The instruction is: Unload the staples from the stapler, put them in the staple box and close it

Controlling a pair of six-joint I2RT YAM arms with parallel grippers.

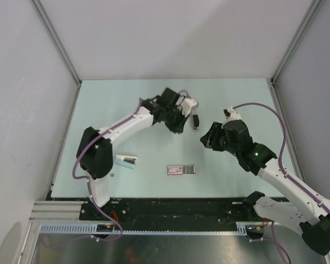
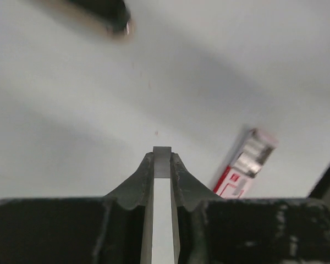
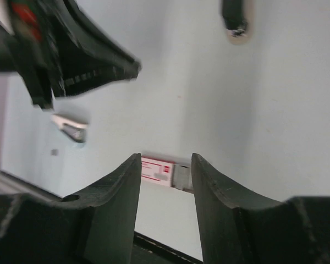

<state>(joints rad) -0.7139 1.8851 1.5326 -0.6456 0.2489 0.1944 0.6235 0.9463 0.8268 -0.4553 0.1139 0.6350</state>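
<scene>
The stapler [image 1: 196, 120], a slim dark bar with a pale end, lies on the table at the back centre. Its end shows in the left wrist view [image 2: 113, 19] and the right wrist view [image 3: 235, 19]. My left gripper [image 1: 179, 127] hovers just left of it, shut on a small flat grey piece, apparently the staples [image 2: 162, 160], pinched at its fingertips [image 2: 162, 165]. My right gripper [image 1: 205, 140] is open and empty [image 3: 165, 165], just right of and nearer than the stapler.
A red-and-white staple box [image 1: 177, 169] with a grey ridged block at its right end lies near the front centre; it also shows in the wrist views [image 2: 243, 170] [image 3: 158, 169]. A small white-and-teal item [image 1: 126, 160] lies front left. Walls enclose the table.
</scene>
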